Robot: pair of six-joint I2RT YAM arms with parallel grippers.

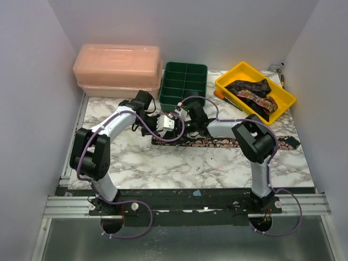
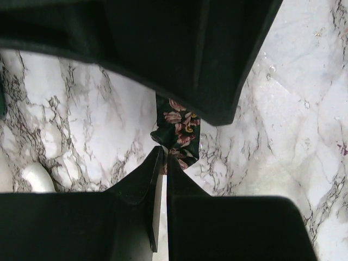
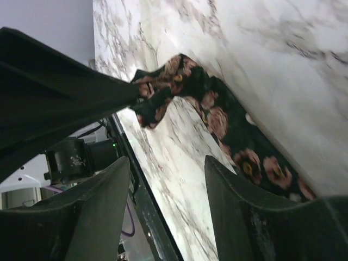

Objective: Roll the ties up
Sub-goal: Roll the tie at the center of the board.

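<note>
Pinching the left end of the floral tie (image 1: pixel 217 143), the left gripper (image 2: pixel 165 156) has its jaws pressed together on the fabric, which bunches up at the fingertips just above the marble table (image 1: pixel 179 163). The rest of that tie lies flat in a straight band from the table's centre out toward 3 o'clock. The right gripper (image 3: pixel 167 174) hangs just at 3 o'clock of the left one, over the tie, jaws well apart with nothing between them. More ties (image 1: pixel 253 92) lie heaped in the yellow bin (image 1: pixel 231 75) at 1 o'clock; a green tray (image 1: pixel 183 81) sits at 12 o'clock and a pink box (image 1: pixel 118 65) at 11 o'clock
</note>
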